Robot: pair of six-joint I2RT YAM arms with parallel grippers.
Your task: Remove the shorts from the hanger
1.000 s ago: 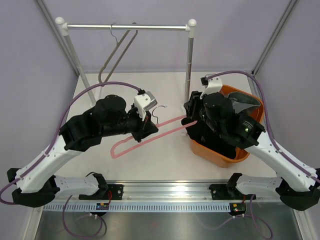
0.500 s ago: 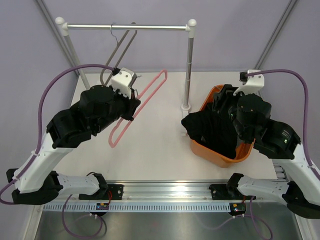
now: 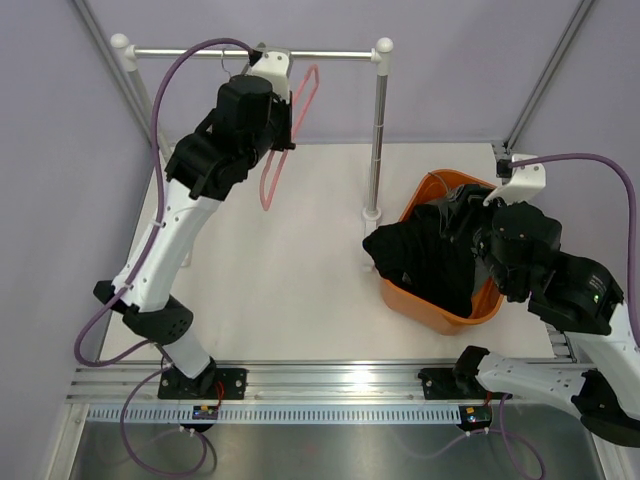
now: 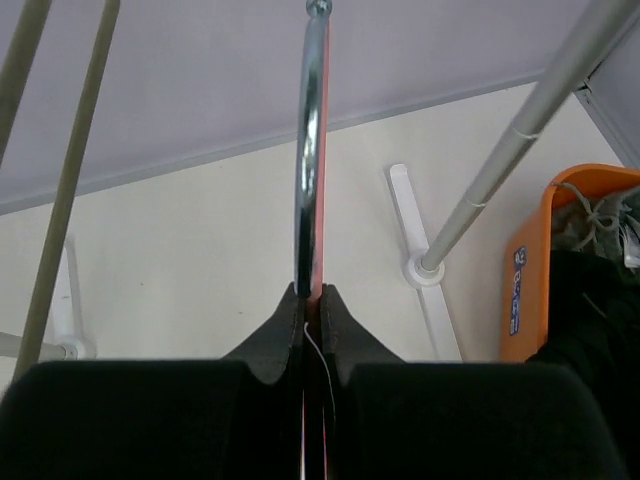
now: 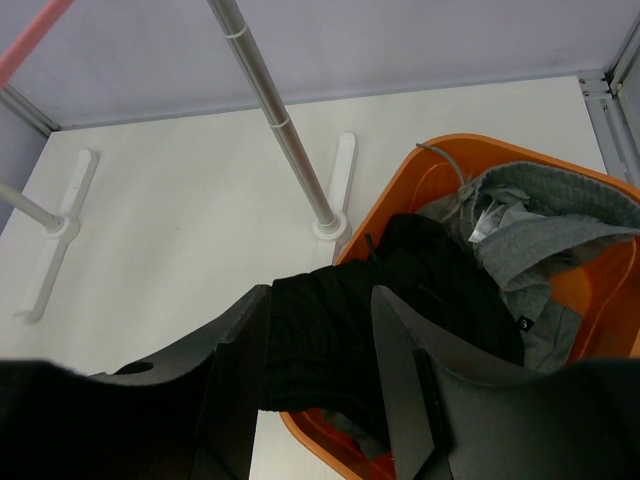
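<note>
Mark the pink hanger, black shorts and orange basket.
pink hanger (image 5: pixel 36 28), right wrist view, its bar.
black shorts (image 3: pixel 420 265), top external view, middle of fabric.
orange basket (image 3: pixel 430 316), top external view, near wall.

We are seeing the counter (image 3: pixel 300 290) lying open across the centre of the top view. The upright post (image 3: pixel 378 130) is standing right of centre, splitting that room from the orange bin (image 3: pixel 440 318), whose left rim the black shorts (image 3: pixel 420 262) are overhanging. The rail (image 3: pixel 330 54) is barring the top edge, and the left end effector (image 4: pixel 310 308), clamped on the pink hanger (image 3: pixel 267 190), is crowding it. The left arm (image 3: pixel 165 240) is slanting up the left side.
</note>
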